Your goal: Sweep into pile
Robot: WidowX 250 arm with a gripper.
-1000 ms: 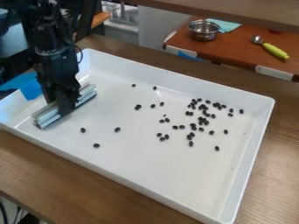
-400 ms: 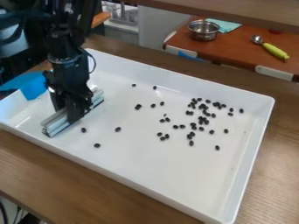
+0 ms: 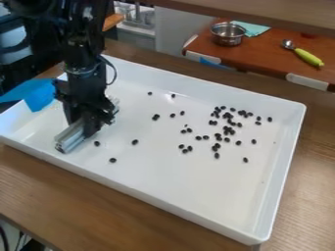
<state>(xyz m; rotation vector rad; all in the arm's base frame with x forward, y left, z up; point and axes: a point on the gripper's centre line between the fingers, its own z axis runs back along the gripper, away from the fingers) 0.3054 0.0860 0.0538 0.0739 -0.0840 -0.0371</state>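
Illumination is reading moderate to bright, with soft light spreading across the tray (image 3: 190,186), whose white floor is returning the strongest brightness. A pale glare streak is lying on that floor, toward 1 o'clock from frame centre. At 11 o'clock, the arm (image 3: 82,63) is sinking into near-black, its surface detail mostly merging. Around 9 o'clock, the metal bar (image 3: 70,136) is catching light along its edges. Small highlights are glinting on the pan (image 3: 227,39) at 1 o'clock. Toward 4 o'clock, the counter (image 3: 315,162) is showing a faint, pale sheen.
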